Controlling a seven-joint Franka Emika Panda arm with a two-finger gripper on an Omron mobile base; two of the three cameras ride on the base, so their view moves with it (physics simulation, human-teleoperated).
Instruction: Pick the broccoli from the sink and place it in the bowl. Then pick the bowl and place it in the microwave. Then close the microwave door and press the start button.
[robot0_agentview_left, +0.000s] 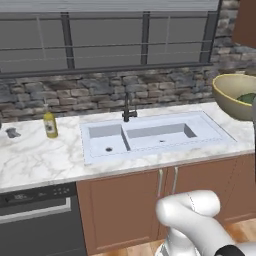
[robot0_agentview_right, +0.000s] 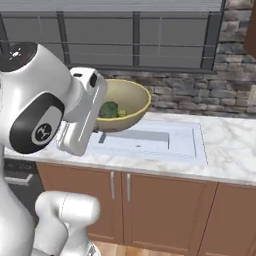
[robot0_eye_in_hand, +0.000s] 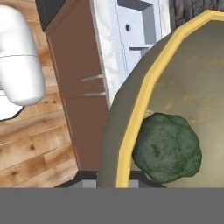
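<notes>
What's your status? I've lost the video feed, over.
Claw shut on bowl rim, bowl lifted clear above the sink. Broccoli sits inside bowl. Nothing blocking seen.

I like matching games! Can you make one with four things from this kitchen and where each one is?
Things:
1. dark-green broccoli floret
2. wide olive-yellow bowl
3. small yellow bottle
4. dark curved faucet

Places:
A. standing on the marble counter, left of the sink
B. lifted above the counter
C. behind the pale double-basin sink
D. lying inside the bowl

Pairs: 1-D, 2-B, 3-A, 4-C
</notes>
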